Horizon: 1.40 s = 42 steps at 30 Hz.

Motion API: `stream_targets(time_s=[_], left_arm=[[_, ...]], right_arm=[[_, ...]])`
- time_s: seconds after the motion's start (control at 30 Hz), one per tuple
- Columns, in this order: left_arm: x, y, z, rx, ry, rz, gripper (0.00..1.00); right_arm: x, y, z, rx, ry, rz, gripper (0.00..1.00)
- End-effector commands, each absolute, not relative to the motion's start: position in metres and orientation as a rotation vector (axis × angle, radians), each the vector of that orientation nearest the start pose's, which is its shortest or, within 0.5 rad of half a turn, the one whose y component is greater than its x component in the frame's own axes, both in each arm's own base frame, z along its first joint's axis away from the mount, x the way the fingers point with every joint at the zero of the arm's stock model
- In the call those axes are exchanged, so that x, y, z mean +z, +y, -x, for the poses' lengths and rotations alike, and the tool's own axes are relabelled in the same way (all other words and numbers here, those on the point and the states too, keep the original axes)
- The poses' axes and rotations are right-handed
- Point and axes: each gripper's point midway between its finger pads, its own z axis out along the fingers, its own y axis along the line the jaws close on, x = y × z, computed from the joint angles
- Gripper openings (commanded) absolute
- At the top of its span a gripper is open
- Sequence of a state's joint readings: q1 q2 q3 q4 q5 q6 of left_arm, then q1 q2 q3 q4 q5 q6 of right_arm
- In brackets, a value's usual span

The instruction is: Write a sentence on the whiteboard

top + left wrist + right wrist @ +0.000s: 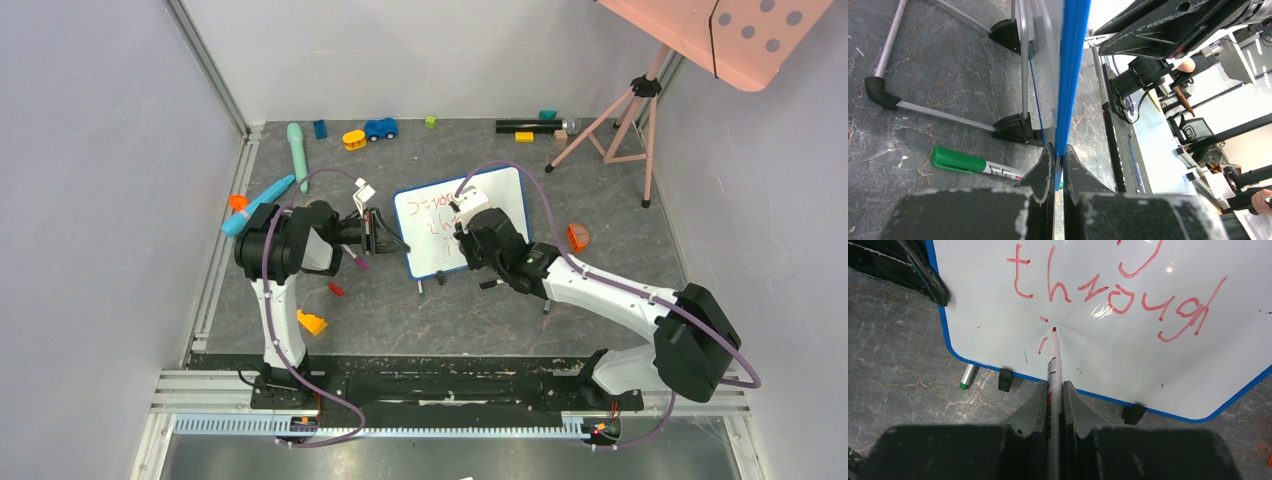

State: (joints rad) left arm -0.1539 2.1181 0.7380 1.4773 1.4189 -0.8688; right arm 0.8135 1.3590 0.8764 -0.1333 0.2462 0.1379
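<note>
Grey walls close in a dark marbled table, and near its middle the board sits propped on small black feet, probably so that its face meets the pen. Left arm is folded, elbow high and forearm run level to the right, which brings the left gripper to the board's left edge. Its jaws are pinched shut on the blue frame, a hold I judge is meant to brace the board against the push of writing. Right arm stretches from its base diagonally over the board's near right corner, wrist pitched down at the white face. The right gripper is clamped on a red marker, barrel between the fingers and tip just off the board. The sentence looks part done: "through" reads whole under an upper line, and the tip hovers beside the first small strokes of a third line.
</note>
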Motion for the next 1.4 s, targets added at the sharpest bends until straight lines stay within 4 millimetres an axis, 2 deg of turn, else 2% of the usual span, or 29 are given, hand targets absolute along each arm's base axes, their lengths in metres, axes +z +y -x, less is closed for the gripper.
stream_targets(time_s=[0.0, 0.17, 0.47, 0.87, 1.17, 1.37], left_arm=[[0.096, -0.231, -0.292, -1.764, 1.674, -0.858, 0.02], [0.096, -0.231, -0.292, -1.764, 1.674, -0.858, 0.02], [0.096, -0.231, -0.292, -1.762, 1.672, -0.858, 0.02], [0.096, -0.231, -0.293, -1.762, 1.672, -0.859, 0.02], [0.096, -0.231, -0.292, -1.765, 1.675, -0.857, 0.02], [0.096, -0.231, -0.293, -1.764, 1.674, -0.857, 0.02]], right_arm=[[0.15, 0.256, -0.305, 0.259, 2.061, 0.561, 0.0], [0.142, 0.254, -0.303, 0.256, 2.076, 0.568, 0.0], [0.141, 0.261, -0.305, 0.283, 2.074, 0.581, 0.0], [0.137, 0.237, -0.31, 0.175, 2.103, 0.519, 0.0], [0.145, 0.232, -0.313, 0.179, 2.095, 0.491, 0.0], [0.161, 0.239, -0.31, 0.244, 2.047, 0.499, 0.0]])
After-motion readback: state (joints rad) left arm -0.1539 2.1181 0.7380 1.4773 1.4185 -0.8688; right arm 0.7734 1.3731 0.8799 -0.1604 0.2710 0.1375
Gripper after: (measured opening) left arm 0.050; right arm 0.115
